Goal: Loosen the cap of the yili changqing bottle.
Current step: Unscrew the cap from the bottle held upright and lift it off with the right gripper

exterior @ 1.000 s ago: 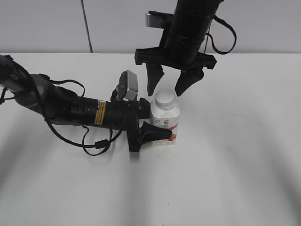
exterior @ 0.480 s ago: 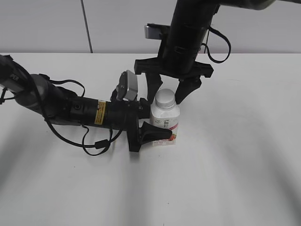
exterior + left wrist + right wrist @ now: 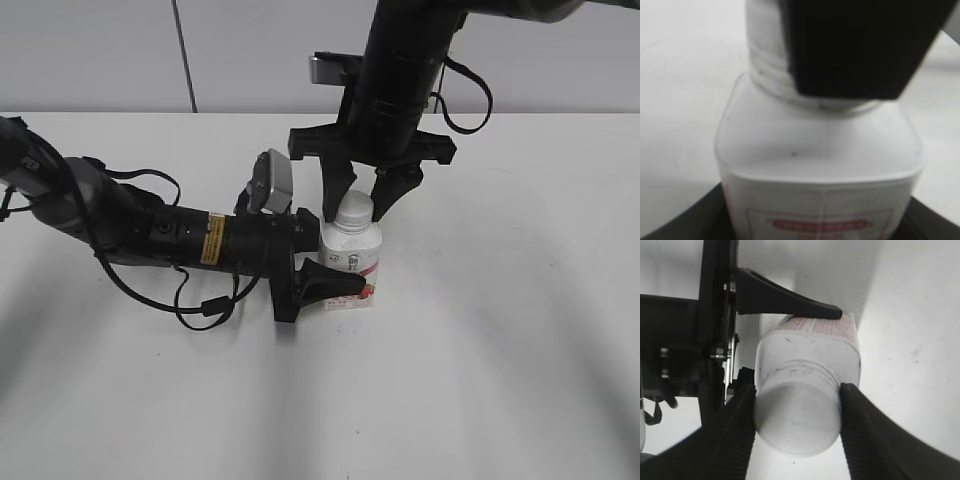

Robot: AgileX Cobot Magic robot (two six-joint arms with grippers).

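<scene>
The yili changqing bottle (image 3: 352, 258), white with a pink-red label, stands upright on the white table (image 3: 500, 330). My left gripper (image 3: 340, 266) lies low on the table and is open around the bottle's body; one black finger (image 3: 785, 302) crosses the label. The bottle's shoulders (image 3: 815, 165) fill the left wrist view. My right gripper (image 3: 358, 202) comes down from above and is shut on the white cap (image 3: 797, 420), one ribbed finger (image 3: 735, 435) pressed on each side. In the left wrist view a right finger (image 3: 855, 45) covers most of the cap (image 3: 765, 60).
The left arm's black body and cables (image 3: 150, 235) stretch across the table's left half. A grey wall (image 3: 100, 50) rises behind the table's far edge. Bare white tabletop lies to the right and front of the bottle.
My right gripper has come down over the bottle and its fingers have closed in onto the cap. The left gripper and bottle have not moved.
</scene>
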